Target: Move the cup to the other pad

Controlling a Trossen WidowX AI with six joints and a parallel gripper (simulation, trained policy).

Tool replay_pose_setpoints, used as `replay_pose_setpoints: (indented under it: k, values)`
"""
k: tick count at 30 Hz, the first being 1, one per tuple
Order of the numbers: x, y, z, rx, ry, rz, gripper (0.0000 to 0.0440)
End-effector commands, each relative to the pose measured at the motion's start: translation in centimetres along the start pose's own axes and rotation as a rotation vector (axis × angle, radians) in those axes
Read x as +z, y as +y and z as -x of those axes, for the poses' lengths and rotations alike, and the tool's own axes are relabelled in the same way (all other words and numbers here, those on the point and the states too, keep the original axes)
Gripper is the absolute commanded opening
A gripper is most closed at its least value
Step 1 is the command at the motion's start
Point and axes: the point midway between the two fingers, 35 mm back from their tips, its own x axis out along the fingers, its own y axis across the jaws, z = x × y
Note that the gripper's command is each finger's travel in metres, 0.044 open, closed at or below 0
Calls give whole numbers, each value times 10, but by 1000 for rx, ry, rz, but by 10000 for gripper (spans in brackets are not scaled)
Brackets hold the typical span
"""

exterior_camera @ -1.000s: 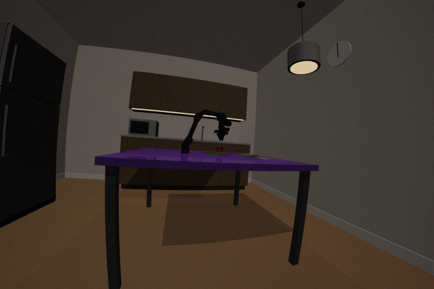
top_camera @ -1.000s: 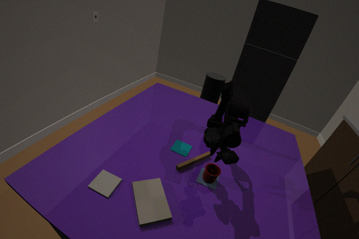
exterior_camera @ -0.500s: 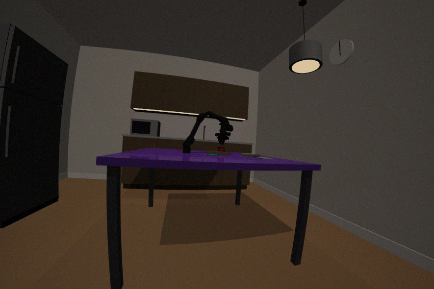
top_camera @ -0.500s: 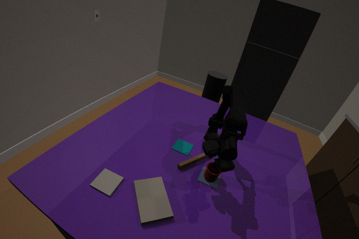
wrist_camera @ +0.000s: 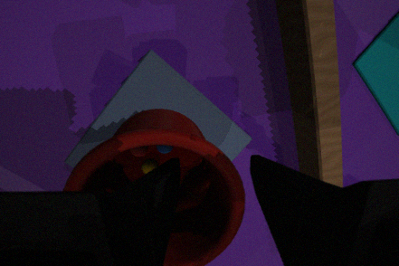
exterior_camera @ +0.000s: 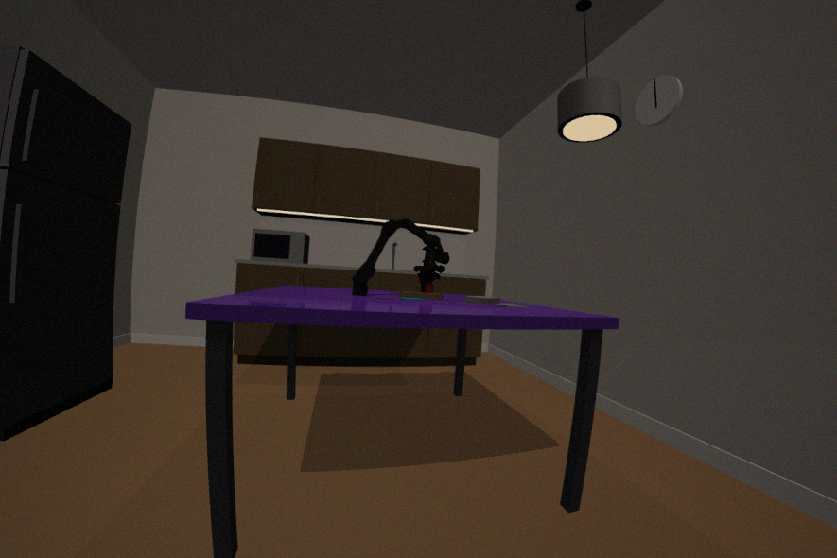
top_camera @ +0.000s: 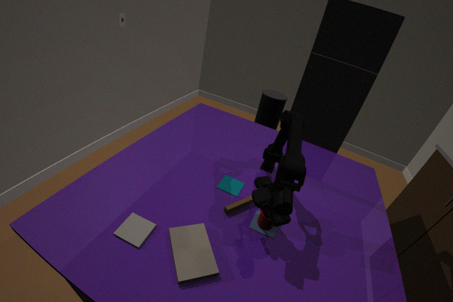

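Dim kitchen behind a purple table (top_camera: 127, 160) (exterior_camera: 399, 321) (wrist_camera: 204, 23), with a dark refrigerator (top_camera: 348, 71) (exterior_camera: 63, 230) standing nearby and a round lamp (exterior_camera: 588, 108) glowing overhead. Pictured on the gray-blue pad (top_camera: 254, 223) (wrist_camera: 158, 81): the red cup (top_camera: 265, 221) (exterior_camera: 428, 287) (wrist_camera: 238, 199), upright, partly covered by the gripper (top_camera: 269, 210) (exterior_camera: 427, 283) (wrist_camera: 214, 164) in the top view and only a small patch of red in the exterior view. Fingers partway spread, with no grip on the cup. Seen at wrist level, one black finger across the cup's mouth, the other just outside the rim; impossible to tell whether the first is inside the cup or merely above it, or touching the wall. Visible within: a blue marble (wrist_camera: 164, 149), a yellow marble (wrist_camera: 149, 166) and a dim reddish marble (wrist_camera: 139, 152), with the rest of the interior lost in shadow and behind the finger. Near rim cut off by the frame's lower edge. Between the cup's pad and the teal pad (top_camera: 230, 185) (exterior_camera: 411, 299) (wrist_camera: 389, 72): a wooden bar (top_camera: 238, 205) (exterior_camera: 420, 295) (wrist_camera: 327, 90), one end hidden behind the gripper from above. Well apart from the cup, a pale square tile (top_camera: 134, 229) (exterior_camera: 513, 305) beside a thicker pale block (top_camera: 194, 251) (exterior_camera: 482, 299).
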Motion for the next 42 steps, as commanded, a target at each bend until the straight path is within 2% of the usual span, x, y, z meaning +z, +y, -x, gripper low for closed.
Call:
replay_pose_setpoints:
  k: [1,3,11,29,42]
  values:
    - [-2,-1,-20,-27,13,32,192]
    - [-3,0,-27,-29,17,49,185]
    - [-3,-3,-38,-31,8,111,0]
    - [-1,-13,-14,-1,-12,98,0]
    - [-1,-36,21,38,-13,20,1]
